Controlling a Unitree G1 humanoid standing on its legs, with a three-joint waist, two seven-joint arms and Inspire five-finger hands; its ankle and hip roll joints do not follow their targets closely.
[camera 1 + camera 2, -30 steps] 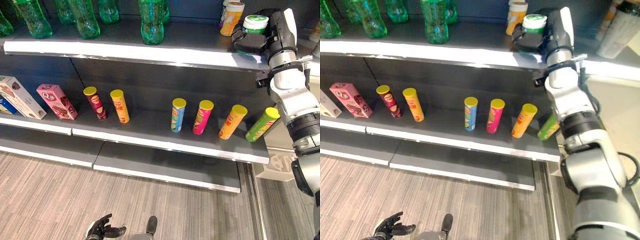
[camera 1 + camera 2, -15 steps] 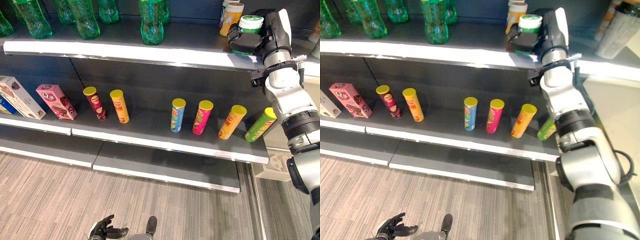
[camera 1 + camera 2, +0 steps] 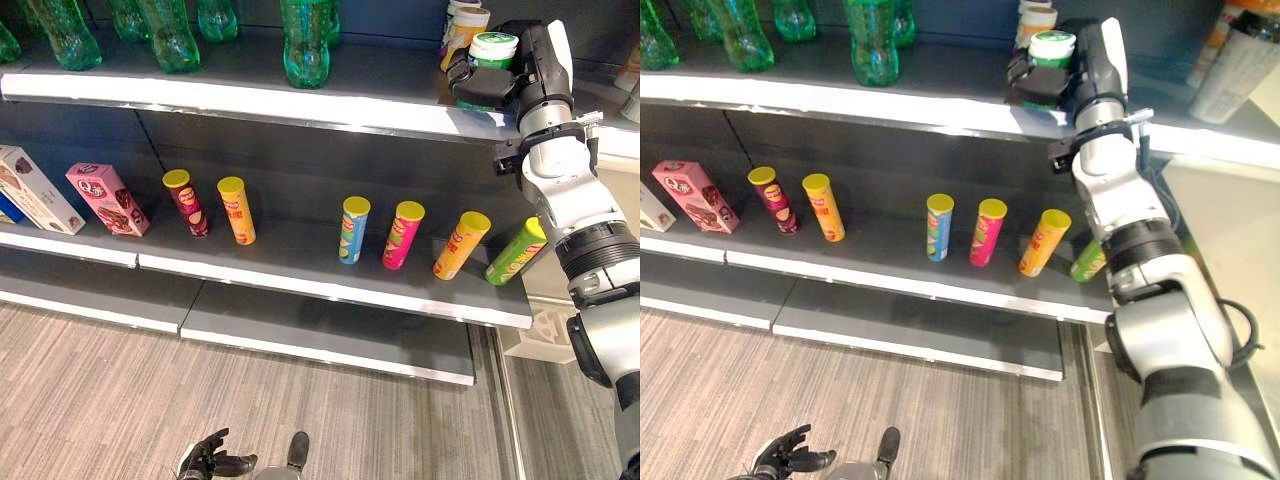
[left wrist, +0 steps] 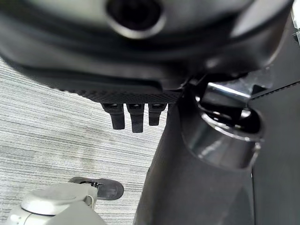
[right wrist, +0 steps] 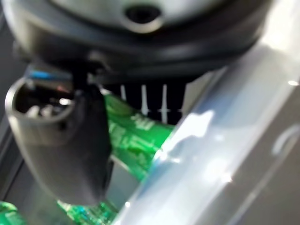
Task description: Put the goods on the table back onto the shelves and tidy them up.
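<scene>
One green white-lidded can (image 3: 492, 52) sits clamped in my right hand (image 3: 487, 84) over the top shelf (image 3: 250, 95); left hand (image 3: 207, 461) hangs low, fingers loosely apart.

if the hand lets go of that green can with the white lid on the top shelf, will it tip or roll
The green can, held in the right hand, looks taller than wide, but it probably stands steady. It sits near the top shelf front edge, so a nudge might drop it. On its side, it would likely roll.

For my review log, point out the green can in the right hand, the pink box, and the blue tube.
green can (image 3: 494, 46), left eye view, on its white lid.
pink box (image 3: 105, 198), left eye view, on its front face.
blue tube (image 3: 351, 232), left eye view, on its body below the yellow cap.
</scene>
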